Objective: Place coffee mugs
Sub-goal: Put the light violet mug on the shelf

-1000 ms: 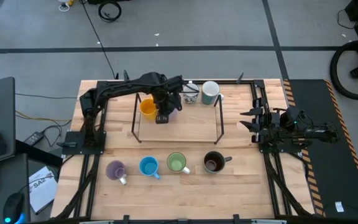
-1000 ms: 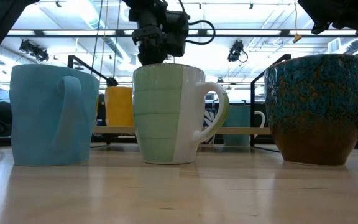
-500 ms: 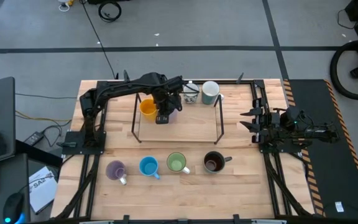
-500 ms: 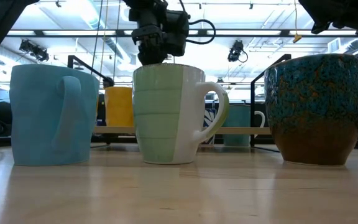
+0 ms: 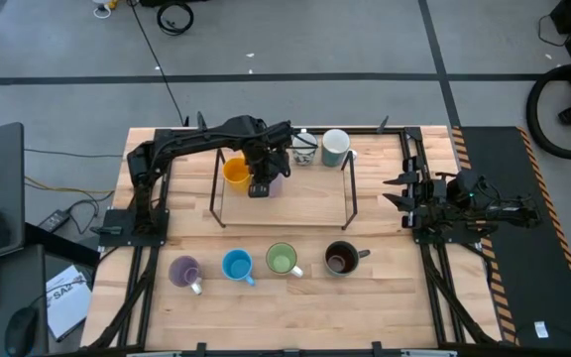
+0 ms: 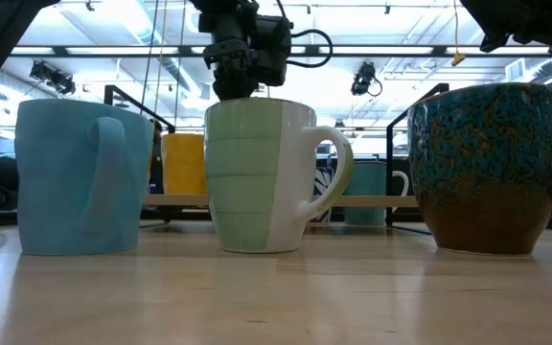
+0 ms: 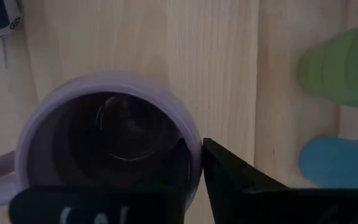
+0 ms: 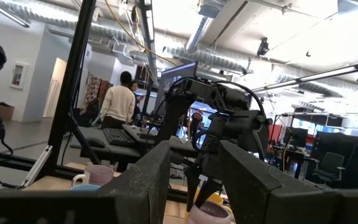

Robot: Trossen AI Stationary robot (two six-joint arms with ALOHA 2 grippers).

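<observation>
From above, I see my left pincer [image 5: 260, 185] over the back of the wooden table [image 5: 385, 297], inside the black wire frame [image 5: 350, 193]. It grips the rim of a small lavender ceramic mug [image 7: 107, 146]: one finger is inside the mug and one outside, clamped on the wall. This mug sits just beside the orange mug [image 5: 234, 171], with a white patterned mug [image 5: 303, 151] and a pale white-teal mug [image 5: 336, 147] further along the back.

Nothing has shifted over the last second; the arm hangs in the same spot, so I judge the mug is set down and the release is next.

Four mugs wait in the front row: purple [image 5: 184, 271], bright blue [image 5: 237, 265], light green [image 5: 283, 260] and dark brown-black [image 5: 341, 258].

My right pincer [image 5: 397, 191] is parked at the right edge, fingers apart and holding nothing.
</observation>
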